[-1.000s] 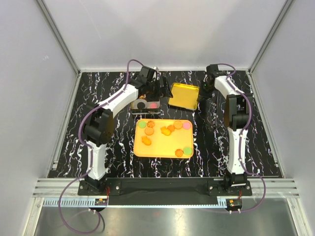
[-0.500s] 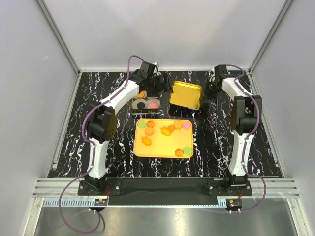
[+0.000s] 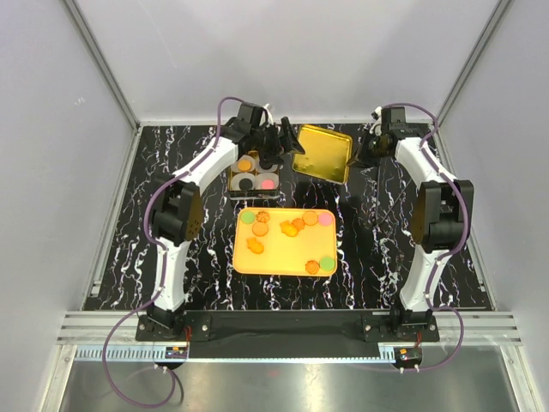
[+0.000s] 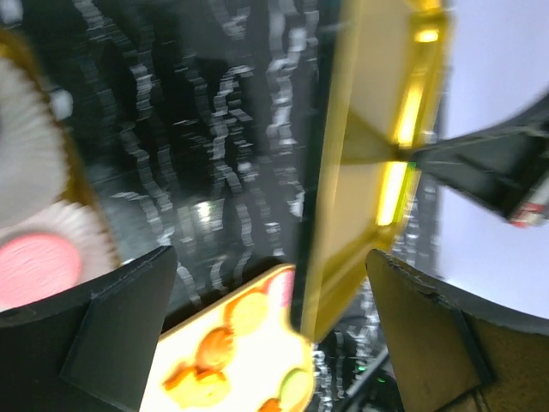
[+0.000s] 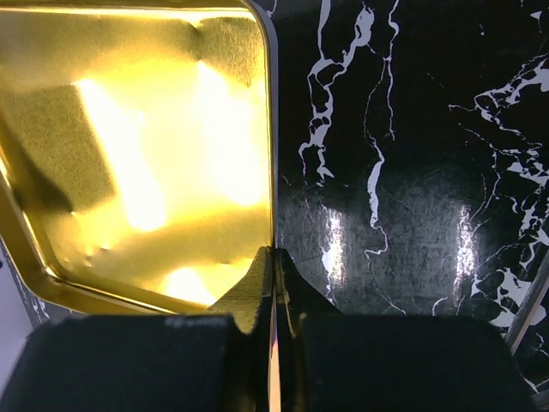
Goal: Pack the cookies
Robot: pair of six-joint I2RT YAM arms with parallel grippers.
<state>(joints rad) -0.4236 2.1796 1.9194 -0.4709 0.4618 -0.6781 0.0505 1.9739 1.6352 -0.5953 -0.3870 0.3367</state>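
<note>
— Starting at the left, what is seen of the left gripper [image 3: 276, 144]?

— Its jaws are spread wide and nothing is held. It is poised over the far edge of a small tin [image 3: 233, 176], which is set on the black marbled table [image 3: 214, 283].

— What is found in the tin?

— White pleated liners [image 4: 26, 146] are seated in it, and three of the cookies [image 3: 245, 164] are laid in them: one orange, one black, one pink.

— Where are the other cookies found?

— They are scattered on the orange tray [image 3: 283, 268] just in front of the tin. They are chiefly orange, with green and pink among them.

— And further right?

— A gold lid [image 3: 322, 154] is held at a tilt, its hollow side shown to the overhead camera. Its right edge is pinched between the closed fingers of the right gripper [image 5: 275, 266].
</note>
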